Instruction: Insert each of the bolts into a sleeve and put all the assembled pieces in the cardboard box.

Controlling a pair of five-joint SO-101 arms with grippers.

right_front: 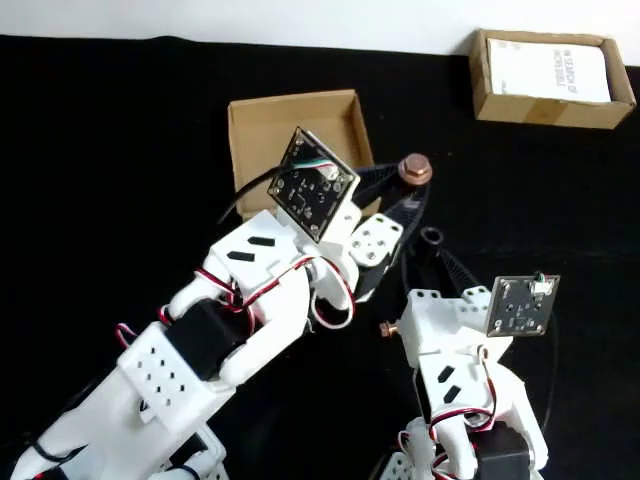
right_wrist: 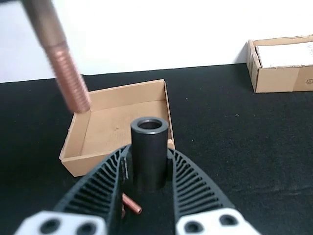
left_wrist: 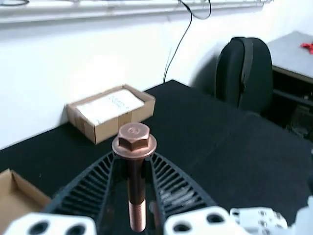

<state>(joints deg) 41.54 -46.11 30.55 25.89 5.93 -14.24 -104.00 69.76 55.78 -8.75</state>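
My left gripper (left_wrist: 133, 169) is shut on a copper bolt (left_wrist: 135, 161), hex head up and threaded end pointing down. From above, that bolt (right_front: 413, 168) hangs beside the right edge of the open cardboard box (right_front: 262, 130). My right gripper (right_wrist: 149, 169) is shut on a black sleeve (right_wrist: 149, 154), held upright with its bore facing up. The held bolt's threaded end (right_wrist: 66, 73) hangs above and to one side of the sleeve, apart from it. In the high view the sleeve (right_front: 431, 237) sits just below the bolt head. The box (right_wrist: 117, 122) lies behind the sleeve.
A second copper bolt (right_front: 384, 328) lies on the black table beside the right arm, seen under the sleeve as the loose bolt (right_wrist: 131, 204). A second box holding white paper (right_front: 550, 72) stands at the far right corner.
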